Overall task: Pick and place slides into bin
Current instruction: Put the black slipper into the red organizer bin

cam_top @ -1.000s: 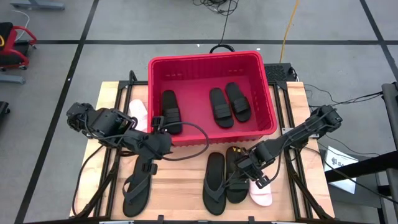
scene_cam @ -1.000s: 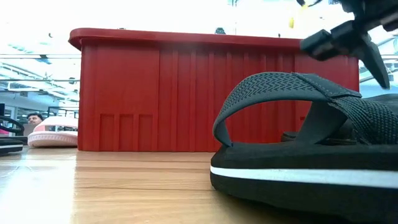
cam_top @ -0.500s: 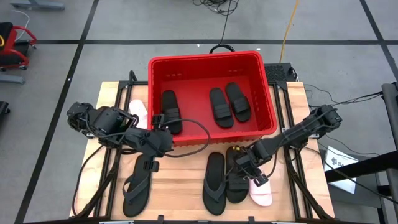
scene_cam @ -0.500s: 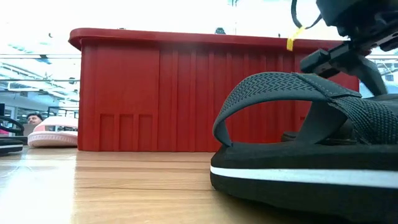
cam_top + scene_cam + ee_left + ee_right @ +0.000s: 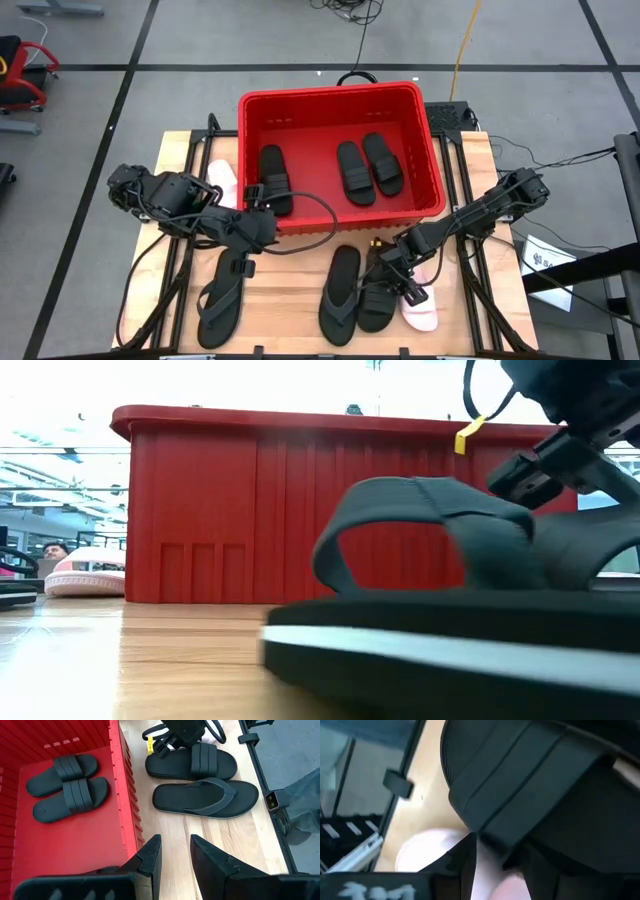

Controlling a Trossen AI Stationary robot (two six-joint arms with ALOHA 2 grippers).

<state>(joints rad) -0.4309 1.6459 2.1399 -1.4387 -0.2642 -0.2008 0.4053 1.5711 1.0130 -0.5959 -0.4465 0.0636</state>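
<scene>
The red bin (image 5: 330, 92) at the table's far middle holds three black slides (image 5: 355, 172). My right gripper (image 5: 396, 274) is low over a black wide-strap slide (image 5: 374, 302) near the front edge, its fingers open at the strap's side nearest a pink slide (image 5: 421, 308). A black flip-flop (image 5: 336, 298) lies against the wide-strap slide's left side, sole on the table. My left gripper (image 5: 266, 226) is open and empty, above the bin's near wall. My right gripper's fingers (image 5: 465, 865) come slanting down from the table's right and meet the right edge of the wide-strap slide's strap (image 5: 492, 832). The fingers are apart; whether the strap's edge is between them, I cannot tell. The slide's sole lies on the table.
Another black flip-flop (image 5: 220, 296) lies at the near left, and a second pink slide (image 5: 222, 180) lies left of the bin. Bare wood shows between the two flip-flops. The left arm's cable (image 5: 310, 215) loops along the bin's near wall.
My right gripper has come down and gone toward the table's front edge. The wide-strap slide and the flip-flop beside it have slid left, their near ends swinging farthest while their far ends have stayed nearly in place.
</scene>
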